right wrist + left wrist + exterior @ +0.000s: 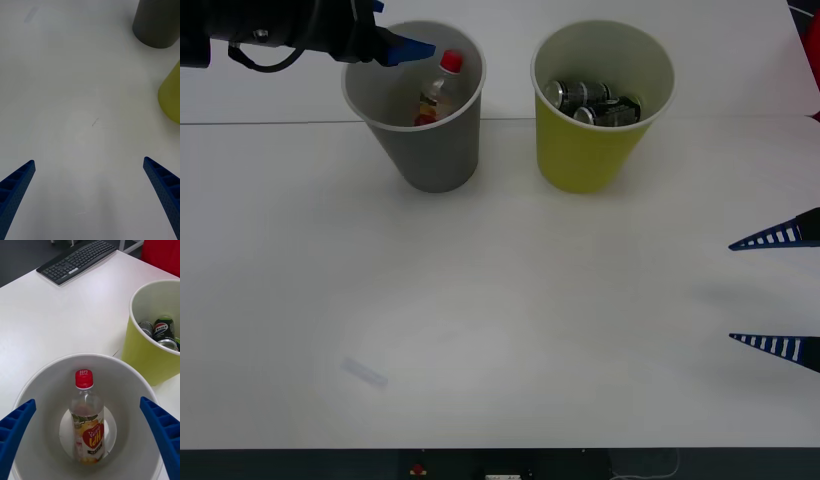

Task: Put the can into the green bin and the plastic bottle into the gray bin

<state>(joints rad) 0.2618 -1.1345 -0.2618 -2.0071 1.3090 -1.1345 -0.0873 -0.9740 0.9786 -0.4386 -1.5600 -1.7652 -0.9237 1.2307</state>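
The plastic bottle (442, 85) (87, 416) stands upright inside the gray bin (438, 150) (127, 386), red cap up, touched by nothing. My left gripper (406, 47) (88, 402) hovers open just above that bin's rim, its fingers (17, 427) on either side of the bottle and well apart from it. Dark cans (592, 101) (162, 330) lie inside the green bin (585, 155) (144, 352), which stands to the right of the gray one. My right gripper (775, 290) (89, 161) is open and empty over bare table at the right edge.
The white table (500, 300) has a small pale strip (365, 372) near its front left. Behind the bins lie a black keyboard (77, 257) and something red (163, 255). From the right wrist I see both bins' bases, gray bin (157, 22) and green bin (170, 93).
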